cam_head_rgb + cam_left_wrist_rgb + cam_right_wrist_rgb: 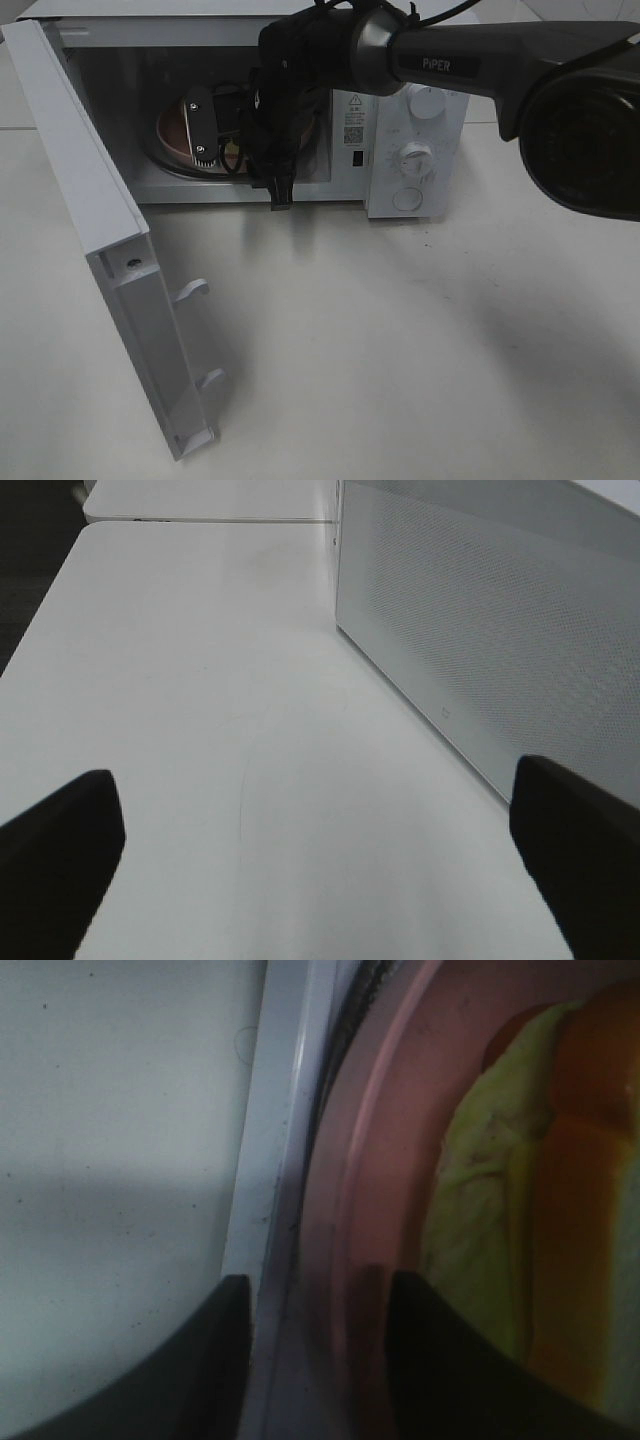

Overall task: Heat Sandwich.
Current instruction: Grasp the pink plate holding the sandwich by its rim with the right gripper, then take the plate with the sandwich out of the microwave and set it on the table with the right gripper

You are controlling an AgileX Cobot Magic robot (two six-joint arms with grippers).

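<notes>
R end effector [318, 1290] at round pink plate [380, 1160], in microwave [415, 110].
Fingers [440, 1360] straddle smooth rim, grip unclear; L end effector [320, 810] spread wide; sandwich [520, 1210] crinkly green-yellow, orange.

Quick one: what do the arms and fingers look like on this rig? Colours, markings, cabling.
The right arm is a dark grey moulded link with white PiPER lettering, a silver metal collar and black cables at a black wrist. Its fingers are black, one faced with a pale screwed plate. The left fingers are plain matte black and blunt-ended.
</notes>
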